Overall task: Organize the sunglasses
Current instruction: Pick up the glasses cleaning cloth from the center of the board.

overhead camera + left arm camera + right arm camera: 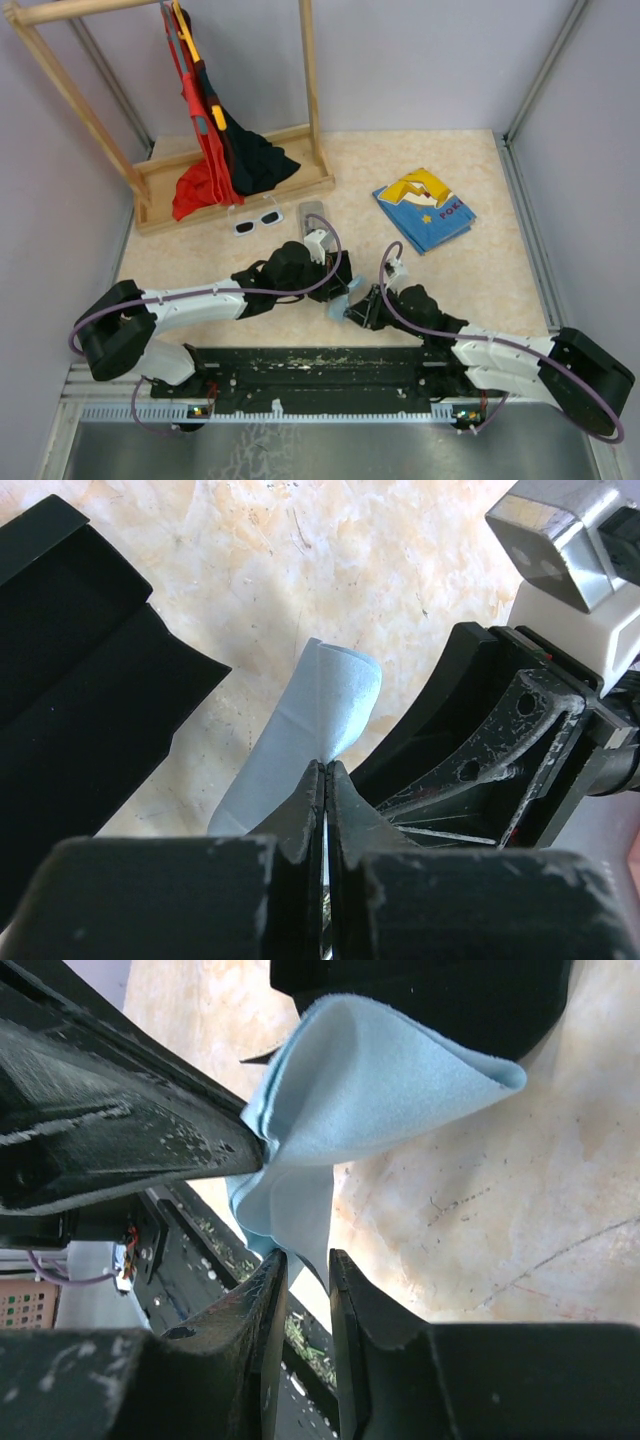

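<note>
White-framed sunglasses (258, 221) with dark lenses lie on the table in front of the wooden rack, apart from both arms. My left gripper (340, 283) (327, 765) is shut on a folded light-blue cloth (320, 710) (370, 1090) near the table's front middle. My right gripper (355, 310) (305, 1255) meets it from the right. Its jaws stand a little apart, with the cloth's lower corner hanging at their tips and brushing the left finger (262, 1290). A black case (80, 680) lies just behind the cloth.
A grey oblong case (311, 215) lies right of the white sunglasses. The wooden rack (240, 190) with red and black garments fills the back left. A blue and yellow printed item (425, 210) lies at the back right. Grey walls enclose the table.
</note>
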Tool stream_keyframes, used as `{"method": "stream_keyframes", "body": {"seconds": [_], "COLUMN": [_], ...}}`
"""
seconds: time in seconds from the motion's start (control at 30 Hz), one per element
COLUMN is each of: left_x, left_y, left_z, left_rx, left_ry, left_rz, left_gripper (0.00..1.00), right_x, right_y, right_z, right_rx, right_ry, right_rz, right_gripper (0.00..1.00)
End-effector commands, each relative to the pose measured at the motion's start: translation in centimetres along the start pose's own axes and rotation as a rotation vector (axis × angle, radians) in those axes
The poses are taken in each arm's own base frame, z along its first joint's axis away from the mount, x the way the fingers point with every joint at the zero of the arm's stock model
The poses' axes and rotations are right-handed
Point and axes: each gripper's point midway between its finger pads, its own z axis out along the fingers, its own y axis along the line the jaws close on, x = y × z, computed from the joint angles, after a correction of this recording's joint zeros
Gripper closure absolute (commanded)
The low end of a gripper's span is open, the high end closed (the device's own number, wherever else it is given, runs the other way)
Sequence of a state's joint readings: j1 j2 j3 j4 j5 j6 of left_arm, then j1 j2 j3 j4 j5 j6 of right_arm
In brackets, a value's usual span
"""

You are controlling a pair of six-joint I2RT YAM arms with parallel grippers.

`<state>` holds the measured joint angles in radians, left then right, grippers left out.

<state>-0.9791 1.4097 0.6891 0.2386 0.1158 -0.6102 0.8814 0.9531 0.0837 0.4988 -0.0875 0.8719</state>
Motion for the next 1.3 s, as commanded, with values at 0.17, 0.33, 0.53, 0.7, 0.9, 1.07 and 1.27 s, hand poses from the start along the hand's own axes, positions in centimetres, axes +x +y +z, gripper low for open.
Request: {"method": "stream_keyframes", "body": {"seconds": [0.17,0.33,0.53,0.7,0.9,1.07,1.27], "left_x": [-1.0,-0.9,-1.1,-1.2,-1.2,-0.7,0.2], "left_y": [-0.1,0.0,0.2,0.3,0.6,-0.2,-1.2], "left_z": [0.1,0.2,0.0,-0.1,-0.5,-1.0,-1.9], "left_rx": [-0.007,-0.012,-0.025,-0.034,-0.037,0.013,0.089], "left_ry": [-0.025,-0.024,-0.034,-0.041,-0.05,-0.039,-0.034], "left_rz": [-0.023,-0.032,-0.043,-0.049,-0.058,-0.063,-0.102], "left_gripper": [0.99,0.99,0.99,0.99,0.99,0.99,0.72], "right_x": [-3.4,-2.9,-2.1,-1.9,-2.7,-3.4,-3.8], "right_y": [3.3,3.4,3.3,3.3,3.1,3.3,3.5], "right_z": [0.8,1.3,1.7,1.5,0.6,-0.4,-1.9], "right_rx": [-0.08,-0.092,-0.094,-0.087,-0.063,-0.034,0.022], "right_ry": [-0.109,-0.084,-0.057,-0.056,-0.09,-0.098,-0.06], "right_rz": [-0.039,-0.039,-0.042,-0.047,-0.052,-0.075,-0.124], "right_gripper": [0.75,0.75,0.79,0.94,1.0,1.0,1.0]}}
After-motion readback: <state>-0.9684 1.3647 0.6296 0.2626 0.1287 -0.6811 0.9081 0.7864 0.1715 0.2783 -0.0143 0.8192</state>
